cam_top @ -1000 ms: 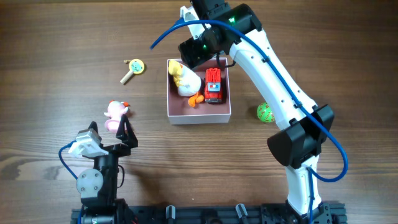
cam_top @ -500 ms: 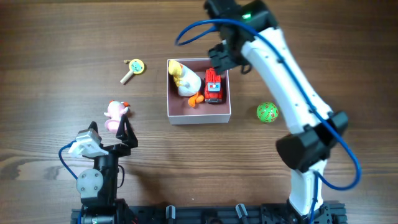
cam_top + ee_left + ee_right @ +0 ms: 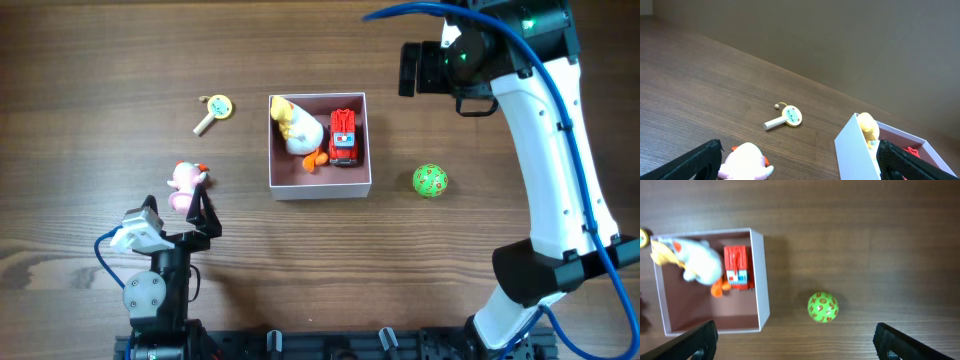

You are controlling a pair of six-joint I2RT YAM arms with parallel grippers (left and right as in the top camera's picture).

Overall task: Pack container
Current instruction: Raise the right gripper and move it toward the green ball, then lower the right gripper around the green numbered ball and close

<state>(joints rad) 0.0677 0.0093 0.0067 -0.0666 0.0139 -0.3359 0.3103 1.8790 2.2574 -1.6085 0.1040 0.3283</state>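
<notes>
Wood-grain tabletop [image 3: 100, 60]. Container [image 3: 320, 192] sits near the middle of it, square, white walls, dusty-pink floor, open on top. Inside, toward the far side: a red truck [image 3: 343, 136] against the right wall, a white and yellow duck [image 3: 298, 128] in the far-left corner, and a small orange piece [image 3: 315, 160] just beside both; whether it belongs to the duck cannot be told. The near edge of the floor is bare. Outside the container: a green ball [image 3: 430, 181] with orange marks to its right and clearly apart from the wall; a yellow round-headed toy [image 3: 214, 109] with a pale handle to its left; a pink toy [image 3: 185, 183] further left and nearer the robot's base. Left gripper [image 3: 799, 152] well above the tabletop, fingers spread wide, the pink toy lying in front of it nearer the left finger; no contact. Right gripper [image 3: 795, 339] raised above the tabletop, looking straight down on container and ball, fingers spread wide, nothing between them.
</notes>
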